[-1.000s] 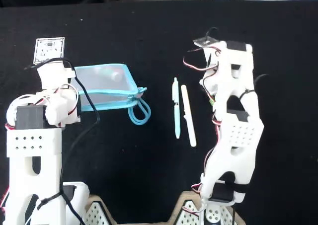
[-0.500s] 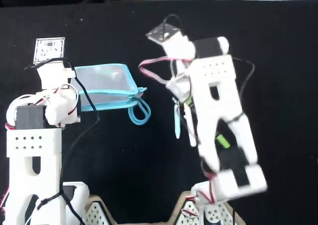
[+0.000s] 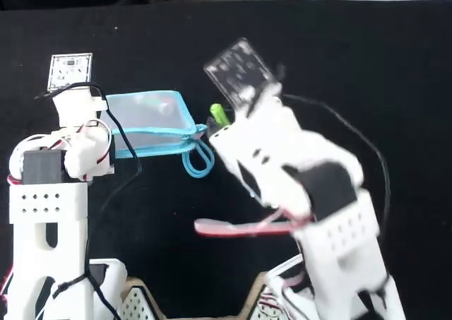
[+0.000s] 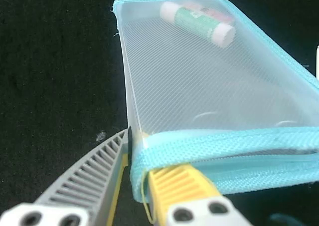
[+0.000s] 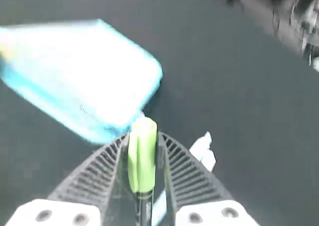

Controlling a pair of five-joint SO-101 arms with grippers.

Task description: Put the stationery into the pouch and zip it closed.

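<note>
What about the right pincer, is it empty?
No, the right pincer is clamped on a green marker, close to the blue pouch.

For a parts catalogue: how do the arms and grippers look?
The left arm and right arm are white shells with black motors, red and black cables. The left gripper has one grey, one yellow ribbed finger; the right gripper two grey.

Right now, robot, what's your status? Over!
Left gripper shut on pouch corner. Right gripper shut on green marker, beside pouch. Glue stick already inside. Nothing seen between marker and pouch.
</note>
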